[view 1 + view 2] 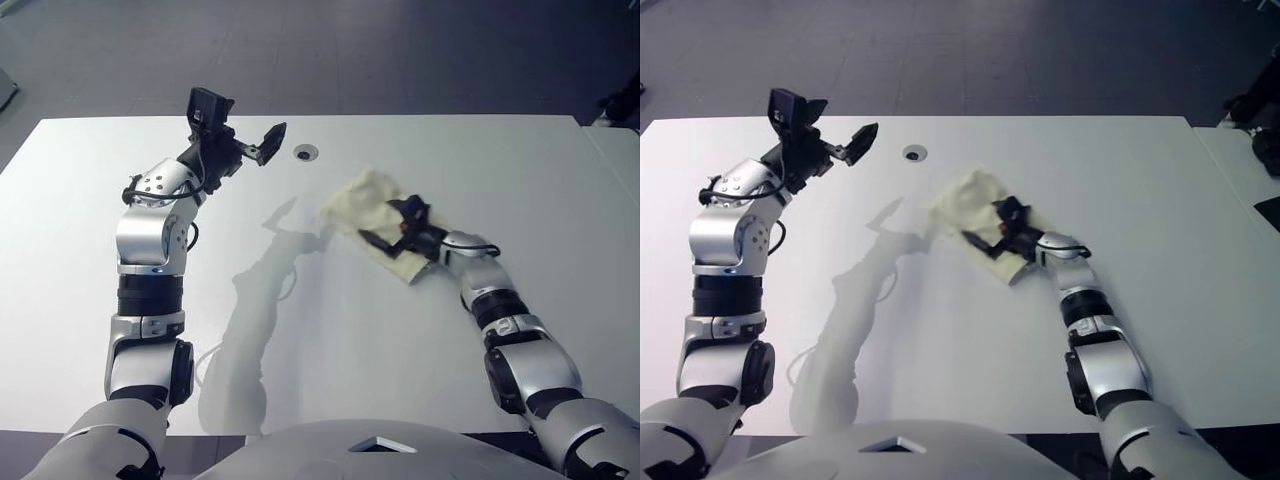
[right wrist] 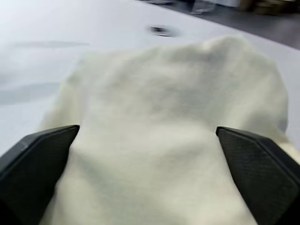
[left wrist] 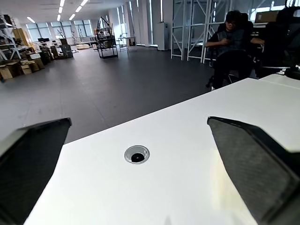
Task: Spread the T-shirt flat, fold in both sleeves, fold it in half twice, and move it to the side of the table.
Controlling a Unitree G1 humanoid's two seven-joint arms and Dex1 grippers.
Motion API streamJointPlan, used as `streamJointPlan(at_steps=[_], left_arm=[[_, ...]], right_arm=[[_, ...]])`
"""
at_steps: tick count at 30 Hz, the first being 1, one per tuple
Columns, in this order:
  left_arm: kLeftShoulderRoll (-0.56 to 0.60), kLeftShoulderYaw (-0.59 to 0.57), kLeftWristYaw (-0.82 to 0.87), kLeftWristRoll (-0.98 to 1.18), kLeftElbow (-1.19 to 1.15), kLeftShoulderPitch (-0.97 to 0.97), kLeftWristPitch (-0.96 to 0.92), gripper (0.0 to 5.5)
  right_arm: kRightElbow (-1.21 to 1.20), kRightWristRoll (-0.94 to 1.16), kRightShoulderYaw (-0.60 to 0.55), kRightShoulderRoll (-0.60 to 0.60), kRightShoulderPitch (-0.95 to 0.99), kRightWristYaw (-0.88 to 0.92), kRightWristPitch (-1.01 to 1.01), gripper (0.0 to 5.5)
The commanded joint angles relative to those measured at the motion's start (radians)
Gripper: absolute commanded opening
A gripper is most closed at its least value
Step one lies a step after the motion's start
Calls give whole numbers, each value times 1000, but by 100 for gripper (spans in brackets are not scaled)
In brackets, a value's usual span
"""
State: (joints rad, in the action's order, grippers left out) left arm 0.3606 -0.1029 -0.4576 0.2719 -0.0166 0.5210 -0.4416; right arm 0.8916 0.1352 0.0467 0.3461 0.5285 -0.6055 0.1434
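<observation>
The cream T-shirt (image 1: 368,203) lies as a small folded bundle on the white table (image 1: 330,340), right of centre. My right gripper (image 1: 393,227) sits low over the bundle's near end, open, one finger on each side of the cloth. In the right wrist view the T-shirt (image 2: 178,93) spreads between and beyond the two dark fingertips (image 2: 40,159). My left gripper (image 1: 245,140) is held up above the table's back left, open and empty, well apart from the shirt. Its fingers (image 3: 255,164) stand wide apart in the left wrist view.
A round cable hole (image 1: 306,152) sits in the tabletop near the far edge, between the two grippers. A second table (image 1: 618,150) adjoins on the right. Bare tabletop stretches to the left, front and right of the shirt.
</observation>
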Motion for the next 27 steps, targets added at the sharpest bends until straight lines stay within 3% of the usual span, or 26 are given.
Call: streamJointPlan(at_steps=[1,5,10,14,17,22,27], left_arm=[[-49,-38,121,27,227,-147,-120,540],[-104,-34,204,30,353,-238,-184,540],[-156,-98,344,-2,389,-237,-231,540],[-178,-148,473,-22,517,-215,-307,540],[-153,-98,509,-54,586,-200,-356,540],[-156,-70,552,-88,702,-272,-391,540],[-183,-70,566,-85,773,-349,-427,540]], right_arm=[[97,9,-120,36,-271,304,-261,539],[-76,15,-95,-19,-327,344,-347,539],[-425,-21,-111,31,-295,448,-328,539],[-1049,54,-164,19,-127,558,-614,539],[-1302,90,-128,-60,-168,627,-818,539],[-1518,116,-69,-135,-434,660,-939,539],[-1551,97,-55,-149,-428,655,-972,539]])
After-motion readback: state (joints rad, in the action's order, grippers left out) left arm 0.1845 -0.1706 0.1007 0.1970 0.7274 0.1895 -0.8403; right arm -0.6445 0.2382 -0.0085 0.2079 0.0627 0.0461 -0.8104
